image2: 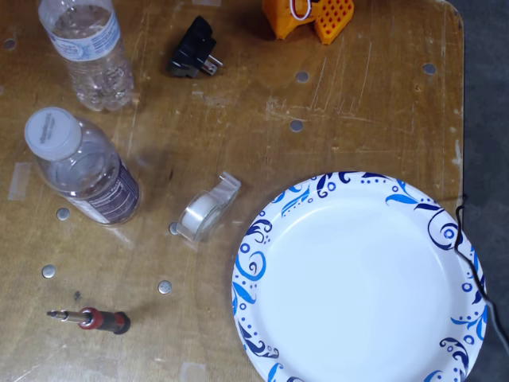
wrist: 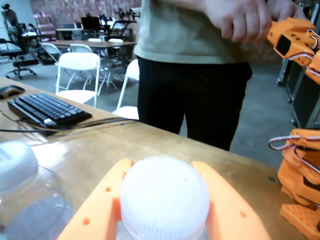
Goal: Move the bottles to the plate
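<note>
In the wrist view my gripper [wrist: 162, 165] has its two orange fingers [wrist: 102, 200] pressed against both sides of a bottle's white cap [wrist: 165, 197]; its label is hidden. A second bottle [wrist: 20, 190] with a white cap stands close to the left. The fixed view shows no gripper. There, the light-blue-labelled bottle [image2: 87, 52] is at top left and the dark-labelled bottle [image2: 83, 171] is below it. The blue-swirl plate [image2: 262, 239] lies empty at lower right.
A clear tape dispenser [image2: 207, 208] lies between the bottles and the plate. A black plug [image2: 193, 49], the orange arm base [image2: 310, 17] and a red-handled screwdriver [image2: 91, 319] are on the wooden table. A person [wrist: 195, 75], a keyboard [wrist: 47, 110] and orange arm parts [wrist: 300, 170] are in the wrist view.
</note>
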Tool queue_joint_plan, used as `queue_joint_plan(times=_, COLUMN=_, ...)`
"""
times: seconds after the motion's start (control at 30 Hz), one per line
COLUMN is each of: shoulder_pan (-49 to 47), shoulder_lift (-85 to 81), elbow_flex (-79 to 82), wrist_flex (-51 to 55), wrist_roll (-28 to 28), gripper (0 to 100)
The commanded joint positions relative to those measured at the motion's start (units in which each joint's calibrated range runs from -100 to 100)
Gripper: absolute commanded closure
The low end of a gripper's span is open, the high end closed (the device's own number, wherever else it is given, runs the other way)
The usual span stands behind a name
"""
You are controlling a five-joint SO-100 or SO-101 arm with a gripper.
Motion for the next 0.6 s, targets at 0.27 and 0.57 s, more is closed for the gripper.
queue_joint_plan(times=0.27, shoulder_pan=-23.00, shoulder_lift=-16.80, elbow_flex=-26.91, wrist_flex=42.77, wrist_roll=-0.41, gripper=99)
queue_joint_plan(times=0.57, shoulder_pan=-49.95, shoulder_lift=-13.68, elbow_flex=-30.51, wrist_flex=44.34, wrist_roll=-5.57, gripper=99)
